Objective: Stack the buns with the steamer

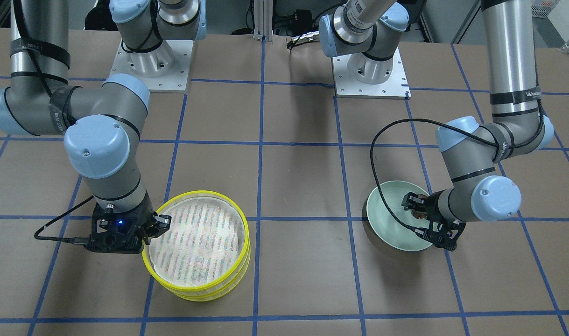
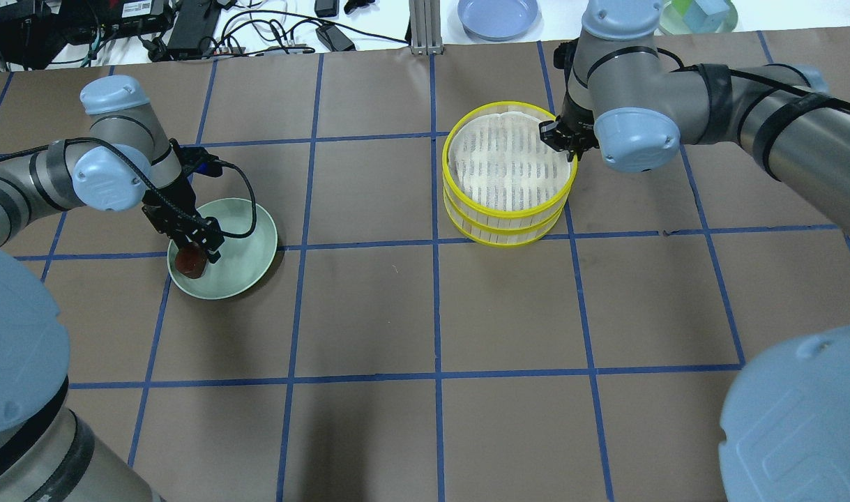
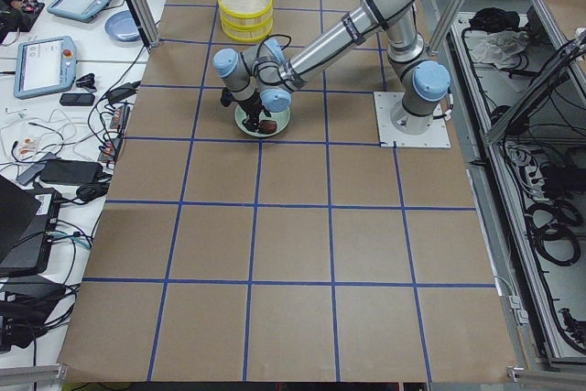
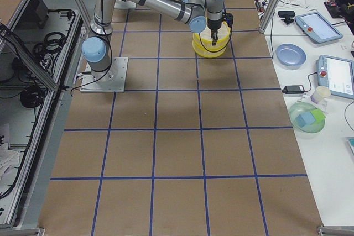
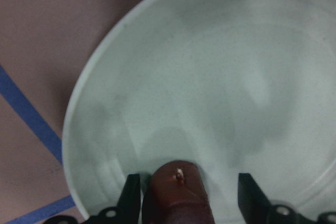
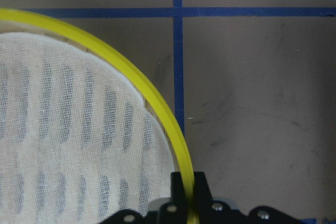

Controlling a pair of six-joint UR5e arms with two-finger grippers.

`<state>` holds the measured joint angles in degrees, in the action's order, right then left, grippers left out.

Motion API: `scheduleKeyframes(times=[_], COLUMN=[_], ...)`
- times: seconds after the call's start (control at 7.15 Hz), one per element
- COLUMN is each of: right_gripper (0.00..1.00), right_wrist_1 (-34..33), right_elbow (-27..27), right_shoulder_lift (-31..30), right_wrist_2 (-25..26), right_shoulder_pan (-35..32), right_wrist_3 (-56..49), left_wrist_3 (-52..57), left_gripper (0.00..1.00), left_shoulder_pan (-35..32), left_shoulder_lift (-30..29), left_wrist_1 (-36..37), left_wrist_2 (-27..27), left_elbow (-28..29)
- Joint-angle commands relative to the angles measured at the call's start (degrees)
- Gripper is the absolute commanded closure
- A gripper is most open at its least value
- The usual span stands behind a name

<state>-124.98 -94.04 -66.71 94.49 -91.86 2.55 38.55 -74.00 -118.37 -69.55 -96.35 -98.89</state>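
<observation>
Two yellow-rimmed steamer tiers (image 2: 508, 213) stand stacked, and the top tier's floor (image 1: 198, 242) is covered by a white cloth. My right gripper (image 2: 563, 137) is shut on the top tier's yellow rim (image 6: 157, 103), one finger inside and one outside. The dark reddish-brown bun (image 2: 189, 262) lies in the pale green plate (image 2: 247, 240) near its edge. My left gripper (image 2: 200, 244) is down in the plate and open. Its fingers (image 5: 131, 195) straddle the bun (image 5: 178, 195), with a gap on one side. The cream-white bun is not in view.
A blue plate (image 2: 498, 15) and a green dish with blocks (image 2: 700, 12) sit on the side table beyond the far edge. The two arm bases (image 1: 151, 65) (image 1: 370, 72) stand at the robot's side. Blue tape lines grid the brown table.
</observation>
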Motion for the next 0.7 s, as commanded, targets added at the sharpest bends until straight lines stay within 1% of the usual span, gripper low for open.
scheduleKeyframes(times=[0.0, 0.14, 0.28, 0.42, 0.56], right_gripper=[1.0, 1.0, 0.7, 0.34, 0.0], right_wrist_1=[0.0, 0.09, 0.09, 0.09, 0.09], right_elbow=[0.0, 0.0, -0.09, -0.17, -0.17], right_shoulder_lift=[0.09, 0.09, 0.09, 0.09, 0.09], right_wrist_2=[0.25, 0.08, 0.25, -0.01, -0.27], right_shoulder_pan=[0.02, 0.02, 0.02, 0.02, 0.02], right_wrist_3=[0.0, 0.17, 0.17, 0.17, 0.17], left_wrist_3=[-0.57, -1.01, -5.02, -15.59, -19.96], left_gripper=[1.0, 1.0, 1.0, 1.0, 1.0], left_shoulder_pan=[0.0, -0.17, -0.26, -1.13, -3.93], left_shoulder_lift=[-0.19, -0.28, -0.11, 0.68, 1.9], left_wrist_1=[0.2, 0.21, 0.29, 0.38, 0.03], left_wrist_2=[-0.24, 0.63, 7.25, 13.06, 13.82], left_elbow=[0.27, 0.8, 1.5, 3.42, 6.05])
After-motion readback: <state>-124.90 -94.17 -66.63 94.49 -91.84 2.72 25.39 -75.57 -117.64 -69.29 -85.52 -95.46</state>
